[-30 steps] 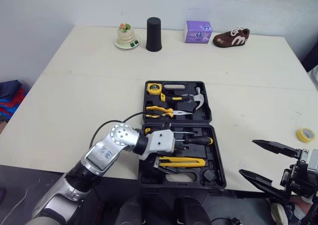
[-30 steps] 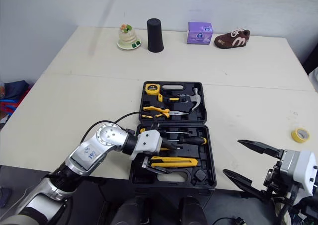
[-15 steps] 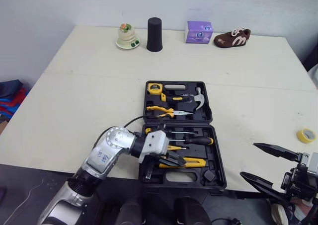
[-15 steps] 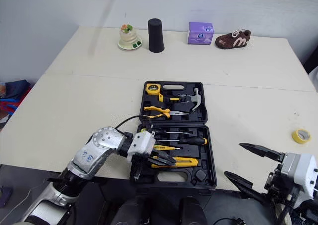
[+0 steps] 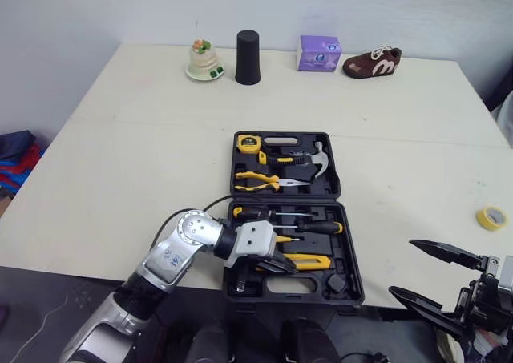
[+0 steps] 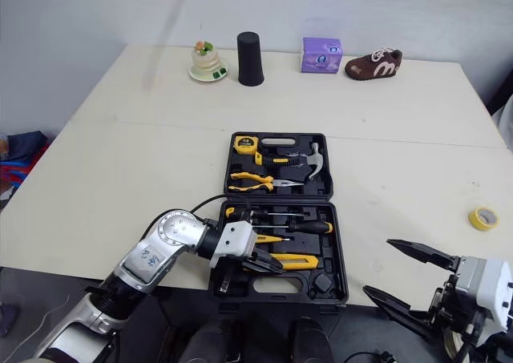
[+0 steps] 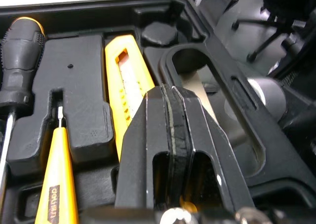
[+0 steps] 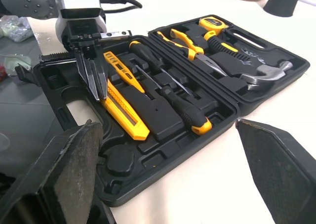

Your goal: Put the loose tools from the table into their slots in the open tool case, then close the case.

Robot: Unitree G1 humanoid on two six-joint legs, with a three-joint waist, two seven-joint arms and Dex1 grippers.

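The black tool case lies open on the table near its front edge. Its far half holds a tape measure, a hammer and pliers. In the near half lie a black-handled screwdriver, a thin yellow screwdriver and a yellow utility knife. My left gripper is shut with nothing between its fingers, its tip just above the knife. My right gripper hangs open over the table's front right edge, apart from the case.
A yellow tape roll lies on the table right of the case. Along the far edge stand a small cake figure, a black cup, a purple box and a brown shoe.
My left gripper has gone from open to shut and drawn slightly toward the case's front left over the knife. The right gripper has sunk a little, still open.
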